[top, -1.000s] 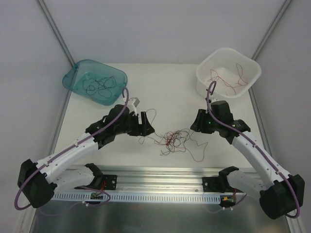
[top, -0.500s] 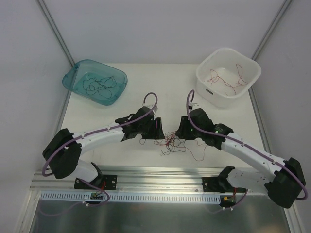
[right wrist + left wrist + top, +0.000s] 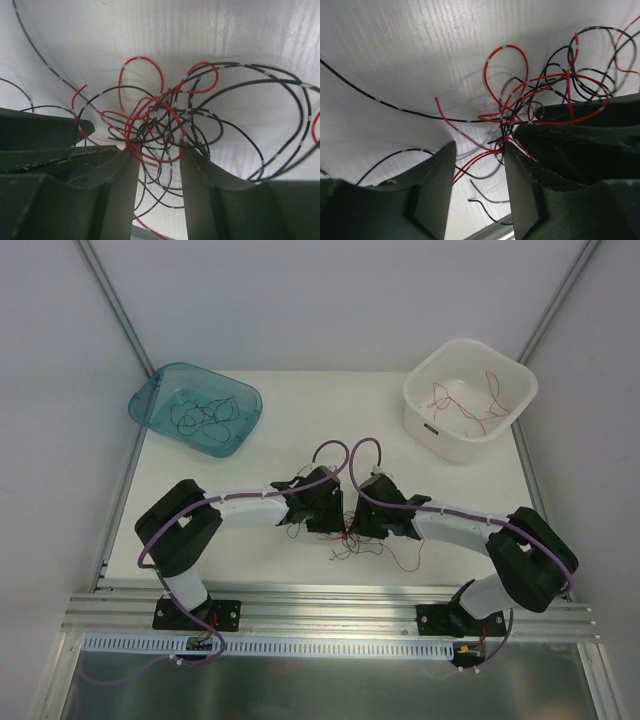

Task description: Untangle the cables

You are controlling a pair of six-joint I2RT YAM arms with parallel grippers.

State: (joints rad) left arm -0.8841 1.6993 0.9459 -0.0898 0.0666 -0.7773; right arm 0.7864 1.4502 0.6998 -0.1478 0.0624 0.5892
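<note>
The cables are a small tangle of thin red and black strands on the white table, mostly hidden under both gripper heads. My left gripper is down on the tangle's left side; in the left wrist view its jaws stand open with red and black strands between and beyond them. My right gripper is down on the right side; its jaws stand open around a knot of loops. The two grippers almost touch.
A teal bin at the back left holds black strands. A white tub at the back right holds red strands. Loose strand ends trail toward the metal rail at the front edge.
Both arms have swung in from the sides and come down onto the tangle, now nearly touching over it. The tangle looks much the same under them.
</note>
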